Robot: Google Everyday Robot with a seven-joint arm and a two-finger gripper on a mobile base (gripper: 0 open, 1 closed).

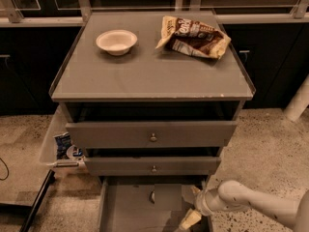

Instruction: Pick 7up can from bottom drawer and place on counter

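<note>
A bowl sits at the left of the desk. Below, the bottom drawer stands open so its floor can be reached. The can shows only as a sliver at the back. Just right of it the gripper hangs inside the drawer, spread and holding nothing, seemingly lined up for a grab. A snack bag lies on the desk's right.

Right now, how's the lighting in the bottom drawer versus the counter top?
Camera view: the counter is evenly lit with a warm cast and thin highlights along its clear rim. The bottom drawer lies in the shadow of the drawers above, so it is dim and its contents are hard to read. The claw, at the drawer's right side, shows pale against that shade.
</note>
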